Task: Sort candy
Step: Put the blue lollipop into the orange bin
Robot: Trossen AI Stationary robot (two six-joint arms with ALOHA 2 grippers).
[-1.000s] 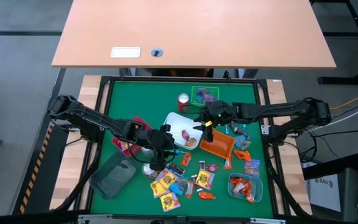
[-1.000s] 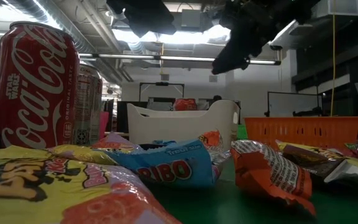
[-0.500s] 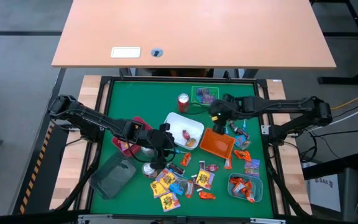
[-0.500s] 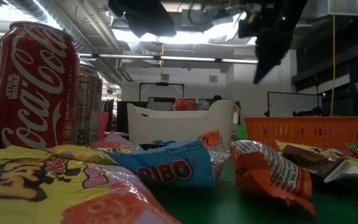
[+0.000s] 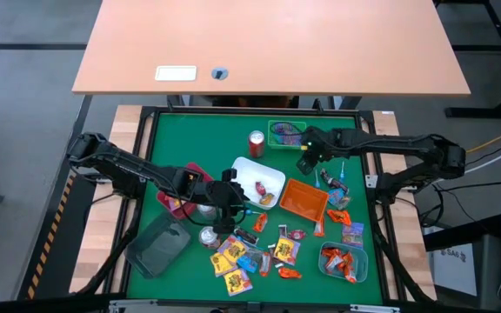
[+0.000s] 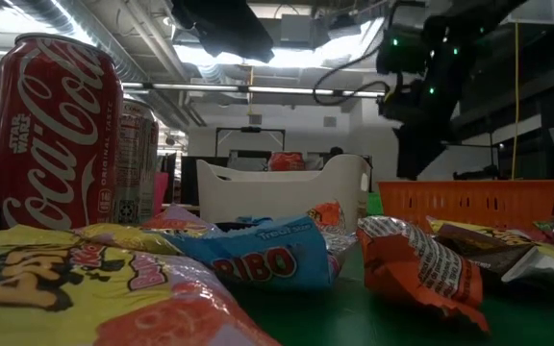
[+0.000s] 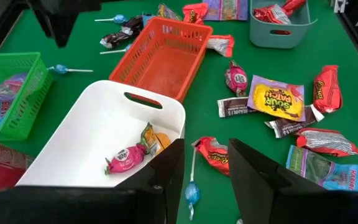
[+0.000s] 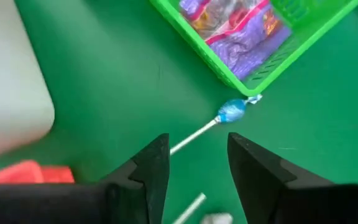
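Note:
Candy (image 5: 268, 252) lies scattered on the green mat near the front: yellow, orange and purple packets, dark bars and lollipops. My left gripper (image 7: 205, 171) hangs open above the near corner of the white tray (image 5: 249, 168), over a blue lollipop (image 7: 191, 191) lying on the mat. My right gripper (image 8: 194, 168) is open and points down at the mat beside the green basket (image 5: 273, 137). Just beyond its fingertips a blue-headed lollipop (image 8: 231, 111) lies flat on the mat. The green basket (image 8: 303, 37) holds purple packets (image 8: 241, 31).
An orange basket (image 5: 303, 198) stands right of the white tray, which holds a pink sweet (image 7: 125, 156). A teal tub (image 5: 344, 261) with orange packets is at the front right. A red can (image 5: 257, 142), a second can (image 5: 209, 236), a pink tray (image 5: 183, 174) and a grey tray (image 5: 159, 245) stand about.
My right gripper has swung from above the white and orange containers toward the table's far edge and the green basket. It has sunk, tipped to point more steeply down and rolled. Its fingers have stayed apart. The candy lies as before.

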